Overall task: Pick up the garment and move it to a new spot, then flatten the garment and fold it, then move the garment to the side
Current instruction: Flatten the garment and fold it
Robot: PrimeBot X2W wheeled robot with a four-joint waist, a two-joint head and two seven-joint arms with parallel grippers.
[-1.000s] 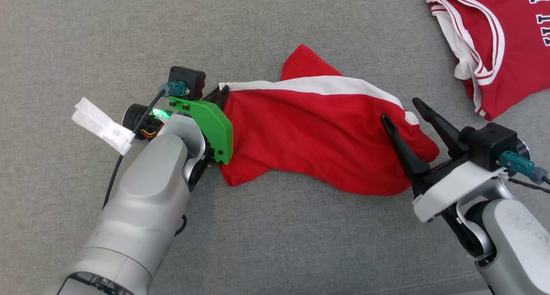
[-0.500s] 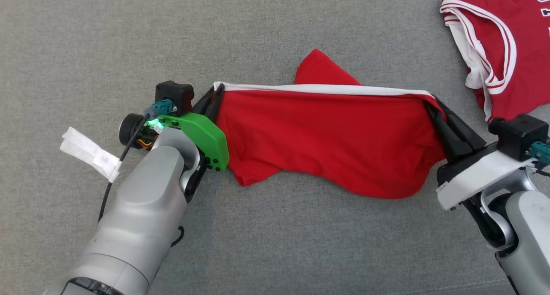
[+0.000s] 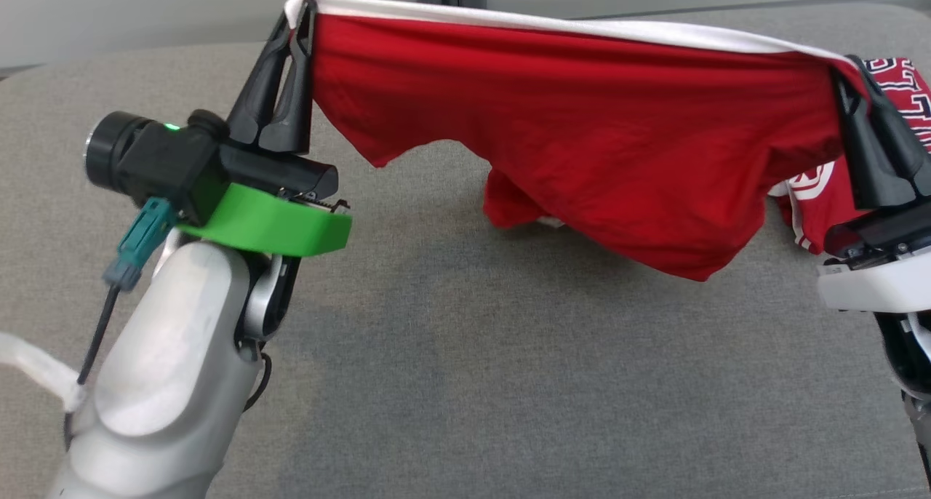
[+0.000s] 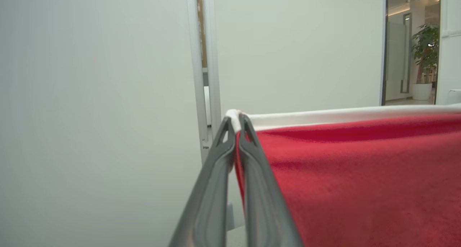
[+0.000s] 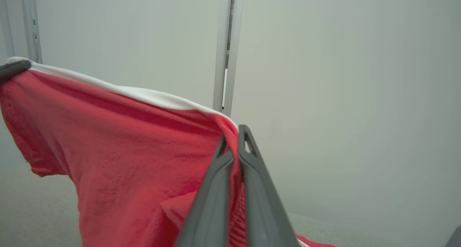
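The garment (image 3: 582, 121) is hanging in the air above the far half of the grey cushion (image 3: 465, 382), spread like a banner from near the far-left corner across to the right edge. Its white band (image 3: 582, 26) is running along the top, pulled nearly straight, and that is the point of this hold: with the two top corners drawn apart, the red cloth below is dropping under its own weight and opening out instead of bunching.

The lower hem is sagging unevenly. One fold is dipping low near the middle of the cushion, and whether it is brushing the fabric I cannot tell.

At the left corner, the left gripper (image 3: 300, 12) is pointing upward with its dark fingers pinched tight on the end of the band. The left wrist view is showing white cloth squeezed right at the tips. At the right corner, the right gripper (image 3: 847, 73) is doing the same, its fingers clamped narrow with red cloth gathered between them.

A second red jersey (image 3: 811, 186) is lying on the cushion by the right edge, partly behind the hanging cloth. I'd judge this to be the carry to a new spot, and setting down away from that jersey looks wise.
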